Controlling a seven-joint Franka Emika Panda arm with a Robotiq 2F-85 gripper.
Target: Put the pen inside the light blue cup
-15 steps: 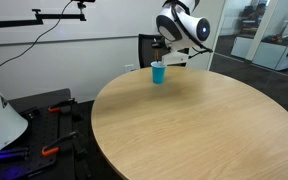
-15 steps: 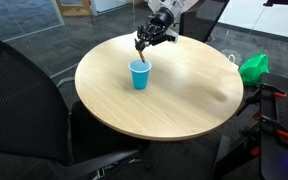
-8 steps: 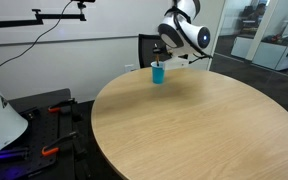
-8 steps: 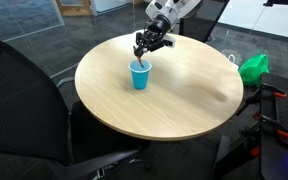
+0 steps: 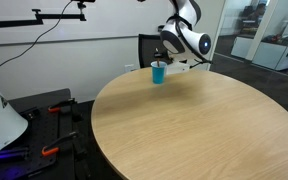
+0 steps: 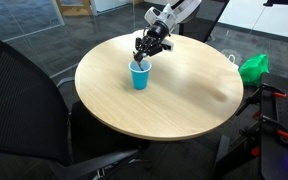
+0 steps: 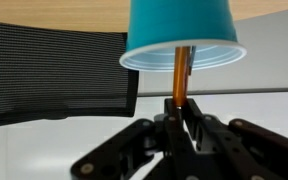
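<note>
The light blue cup (image 5: 159, 72) stands upright near the far edge of the round wooden table (image 5: 204, 125); it also shows in an exterior view (image 6: 139, 75). My gripper (image 6: 144, 54) hangs directly above the cup's rim and is shut on the pen (image 7: 181, 72). In the wrist view, which stands upside down, the pen's orange shaft runs from my fingertips (image 7: 180, 105) into the open mouth of the cup (image 7: 181, 35). The pen's tip is hidden inside the cup.
A black mesh office chair (image 7: 54, 70) stands behind the table next to the cup. Another black chair (image 6: 29, 100) is at the table's near side. A green bag (image 6: 252, 68) and clamps on a black workbench lie off the table.
My gripper has moved down over the cup with the pen in it, so the pen now reaches into the cup's mouth.
</note>
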